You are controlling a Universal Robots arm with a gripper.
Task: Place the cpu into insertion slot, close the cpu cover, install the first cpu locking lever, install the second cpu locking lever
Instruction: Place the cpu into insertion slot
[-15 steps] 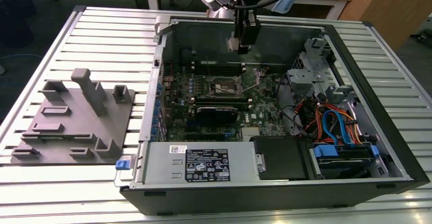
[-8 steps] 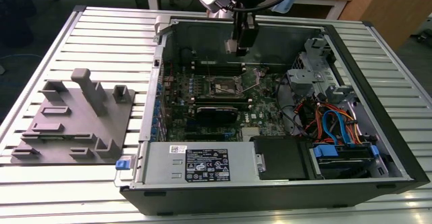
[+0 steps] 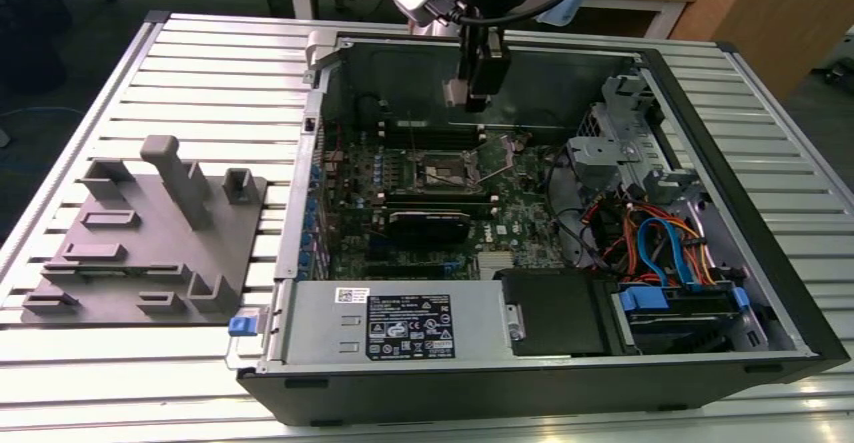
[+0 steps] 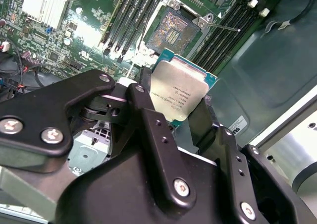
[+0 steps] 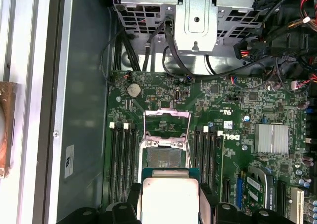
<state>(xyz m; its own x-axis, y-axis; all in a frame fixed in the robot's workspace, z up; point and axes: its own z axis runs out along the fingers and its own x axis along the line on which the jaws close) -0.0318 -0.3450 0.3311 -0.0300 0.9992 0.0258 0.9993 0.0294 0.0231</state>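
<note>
My gripper (image 3: 475, 81) hangs inside the open computer case, above the far part of the green board, and is shut on the cpu (image 3: 458, 94). In both wrist views the cpu (image 4: 179, 89) (image 5: 170, 198) is a silvery square chip clamped between the black fingers (image 4: 142, 110). It is held in the air, short of the insertion slot (image 4: 173, 28) (image 5: 163, 158) and apart from it. The slot (image 3: 447, 170) lies bare, its dark contact field showing. The cpu cover (image 5: 166, 124) stands flipped open at the slot's right side. A thin locking lever (image 4: 224, 27) sticks out beside the slot.
Black memory slots (image 5: 124, 154) flank the socket on both sides. A metal drive cage (image 5: 198, 16) with cables (image 3: 654, 243) stands at the exterior view's right. A black card (image 3: 430, 225) and the power supply (image 3: 387, 325) lie nearer the case front. A grey fixture (image 3: 147, 233) sits on the slatted table at the left.
</note>
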